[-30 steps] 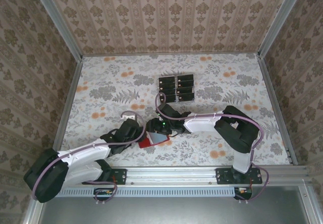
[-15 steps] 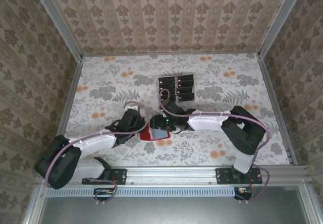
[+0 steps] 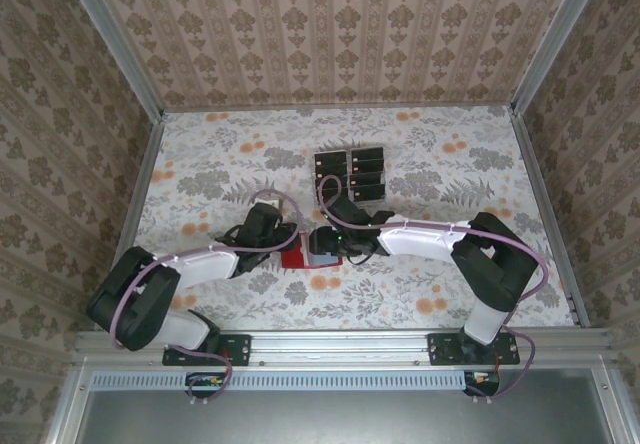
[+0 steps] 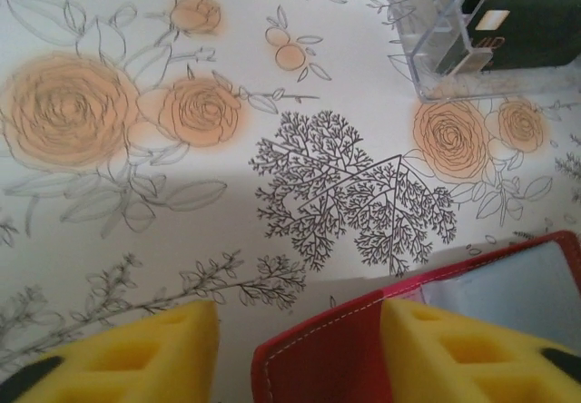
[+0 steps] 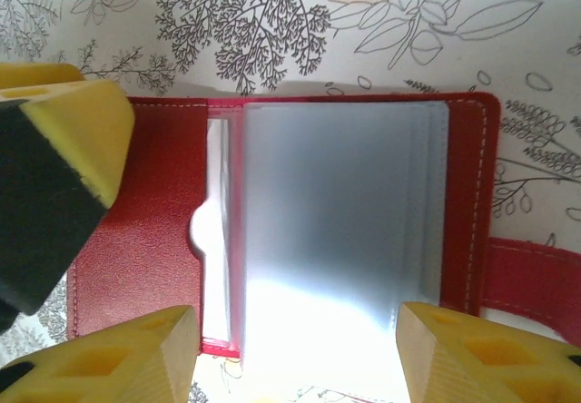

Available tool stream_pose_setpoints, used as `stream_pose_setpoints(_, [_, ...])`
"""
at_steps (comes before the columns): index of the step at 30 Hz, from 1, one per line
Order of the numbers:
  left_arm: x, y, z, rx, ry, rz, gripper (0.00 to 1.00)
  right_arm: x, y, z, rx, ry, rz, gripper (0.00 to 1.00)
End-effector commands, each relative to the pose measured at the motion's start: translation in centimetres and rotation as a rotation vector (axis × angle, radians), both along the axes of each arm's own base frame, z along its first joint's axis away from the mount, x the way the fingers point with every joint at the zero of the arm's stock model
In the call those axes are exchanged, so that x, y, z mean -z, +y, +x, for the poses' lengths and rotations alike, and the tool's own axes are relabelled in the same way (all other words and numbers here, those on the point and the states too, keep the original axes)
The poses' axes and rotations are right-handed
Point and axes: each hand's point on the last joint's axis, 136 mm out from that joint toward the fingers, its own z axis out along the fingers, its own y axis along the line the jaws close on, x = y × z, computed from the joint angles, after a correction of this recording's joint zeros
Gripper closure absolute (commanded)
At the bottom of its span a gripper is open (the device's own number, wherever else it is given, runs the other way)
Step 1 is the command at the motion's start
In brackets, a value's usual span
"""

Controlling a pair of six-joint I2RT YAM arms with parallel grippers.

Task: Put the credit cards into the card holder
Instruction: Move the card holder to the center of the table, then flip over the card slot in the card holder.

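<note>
Found the card holder (image 3: 296, 257) lying open and flat on the floral table (image 3: 200, 184), mid-table toward the front edge, set between the left gripper (image 3: 288, 242) and the right gripper (image 3: 318, 248). Spotted the credit cards (image 3: 350, 175) farther back, lined up as black rows in a clear rack (image 4: 427, 54), apart from the holder. From the left wrist, saw the left gripper's yellow fingertips (image 4: 136, 353) spread, a red stitched corner of the holder lying between them. Left pad clear of the red edge, bare table in the gap. Right pad overlapping the holder; could not tell touching or just above. From the right wrist, saw the right gripper's jaws spread wide too, straddling the greyish sleeve pocket (image 5: 345, 221) of the open holder, pinching nothing. Noted the closing tab (image 5: 536, 285) sticking out on the right of that view. Also noted a yellow-and-black finger, seemingly of the left gripper, over the holder's left flap there.
</note>
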Motion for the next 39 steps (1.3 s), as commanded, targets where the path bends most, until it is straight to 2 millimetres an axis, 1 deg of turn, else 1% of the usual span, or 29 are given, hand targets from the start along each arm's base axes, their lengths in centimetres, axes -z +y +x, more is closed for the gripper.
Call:
stream_pose_setpoints(1, [-1.9,0.3,-0.1,0.018,-0.025,0.002,0.36,-1.6,-0.6,1.1,-0.007,-0.056,-0.047,0.39])
stream_pose_setpoints(4, [-2.7,1.0,-0.9,0.019,-0.018,0.017,0.33,-1.7,-0.3,1.4,-0.021,-0.058,-0.056,0.39])
stream_pose_setpoints(7, [-2.8,1.8,-1.8,0.01,0.008,0.035,0.33,-1.6,0.1,1.6,-0.035,-0.055,-0.06,0.39])
stream_pose_setpoints(10, [-2.1,2.6,-3.1,0.008,0.045,0.064,0.36,-1.3,0.4,1.8,-0.05,-0.051,-0.07,0.39])
stream_pose_setpoints(13, [-1.3,2.9,-4.4,0.014,0.07,0.079,0.4,-1.2,0.5,2.1,-0.055,-0.049,-0.076,0.39])
stream_pose_setpoints(17, [-0.3,3.1,-5.4,0.011,0.085,0.085,0.44,-0.8,0.5,2.4,-0.059,-0.042,-0.084,0.39])
stream_pose_setpoints(21, [0.6,3.1,-5.7,0.009,0.098,0.094,0.47,-0.3,0.6,2.5,-0.065,-0.03,-0.087,0.39])
stream_pose_setpoints(26, [1.6,3.0,-5.6,0.007,0.11,0.111,0.51,0.4,1.1,2.5,-0.079,-0.009,-0.084,0.39])
stream_pose_setpoints(29, [2.2,2.9,-5.5,0.009,0.118,0.12,0.55,0.9,1.4,2.3,-0.088,0.005,-0.077,0.39])
stream_pose_setpoints(34, [2.8,2.9,-5.3,0.009,0.125,0.134,0.57,2.0,1.6,2.0,-0.093,0.032,-0.076,0.39])
stream_pose_setpoints(37, [2.9,2.8,-5.1,0.012,0.122,0.138,0.58,2.7,2.1,1.5,-0.095,0.056,-0.055,0.39])
stream_pose_setpoints(39, [2.9,2.7,-5.1,0.017,0.118,0.139,0.57,2.8,2.7,1.2,-0.1,0.065,-0.037,0.39])
